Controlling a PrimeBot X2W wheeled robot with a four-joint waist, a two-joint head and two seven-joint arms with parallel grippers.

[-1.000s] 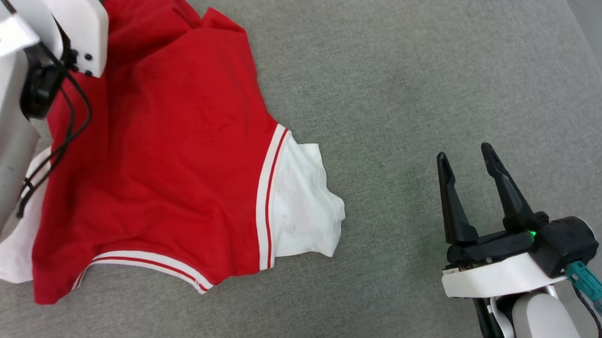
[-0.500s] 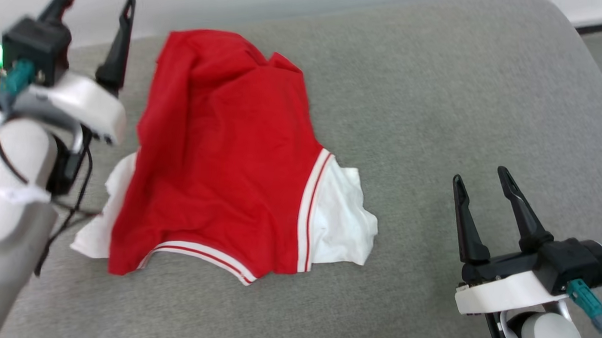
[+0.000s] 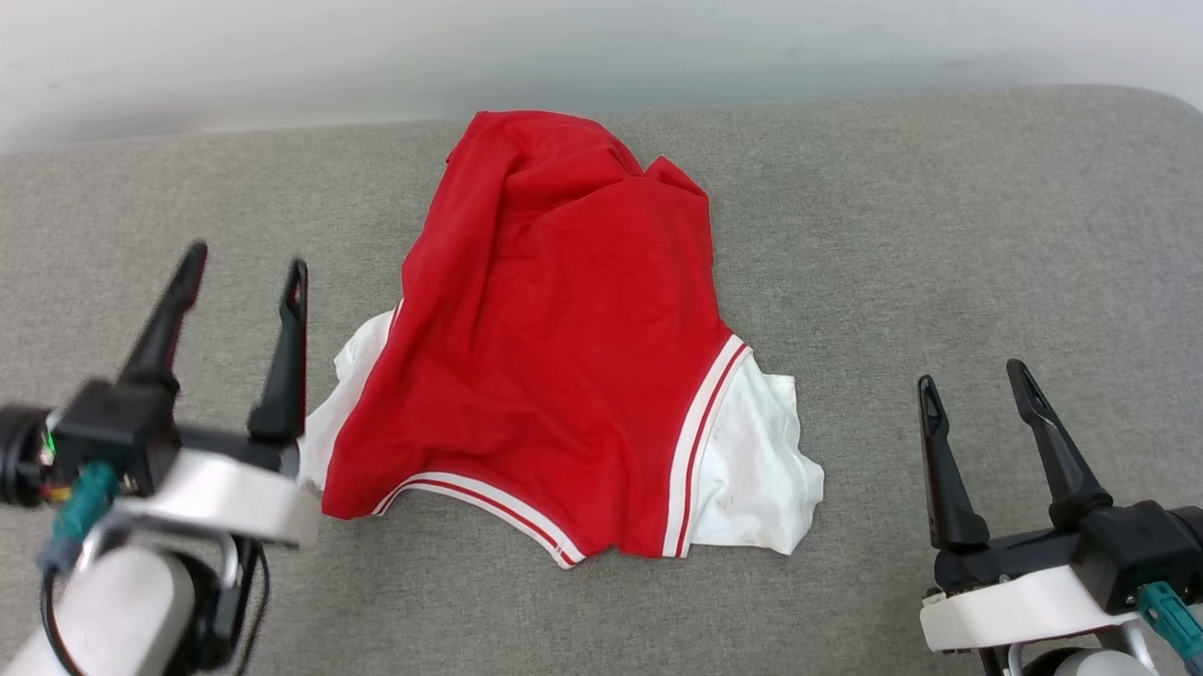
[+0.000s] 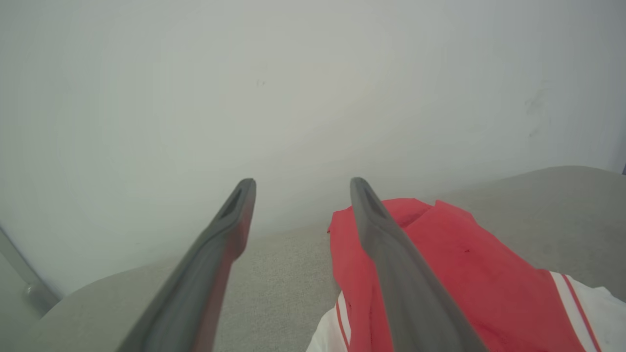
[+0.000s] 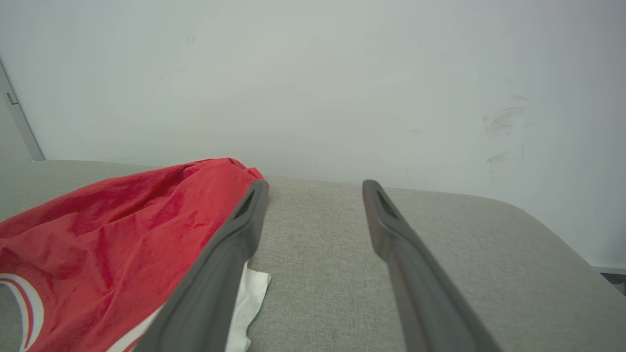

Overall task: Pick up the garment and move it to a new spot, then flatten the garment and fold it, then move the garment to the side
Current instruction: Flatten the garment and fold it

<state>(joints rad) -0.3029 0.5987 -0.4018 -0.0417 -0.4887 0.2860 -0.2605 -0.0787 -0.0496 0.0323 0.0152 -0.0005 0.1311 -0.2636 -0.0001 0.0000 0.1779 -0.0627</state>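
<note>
Right now you are looking down at a grey woven cushion surface [image 3: 965, 241] that is stretching wide across the head view and rounding off at its far right corner. The garment [image 3: 550, 376] is lying rumpled at the middle of it, a plain red side facing up. Its curved striped trim is pointing toward you, and a white sleeve is spilling out on each side. Its far end is reaching almost to the cushion's back edge. A plain pale wall [image 3: 572, 37] is rising directly behind the cushion. In the right wrist view it is showing faint scuff marks [image 5: 503, 122] on its right part and a grey upright strip [image 5: 17, 122] at its left edge. Your left gripper [image 3: 247, 258] is hovering just beside the sleeve on that side, its jaws spread wide with nothing between them. Your right gripper [image 3: 970, 374] is hanging near the other sleeve but apart from it, jaws likewise parted and empty.
</note>
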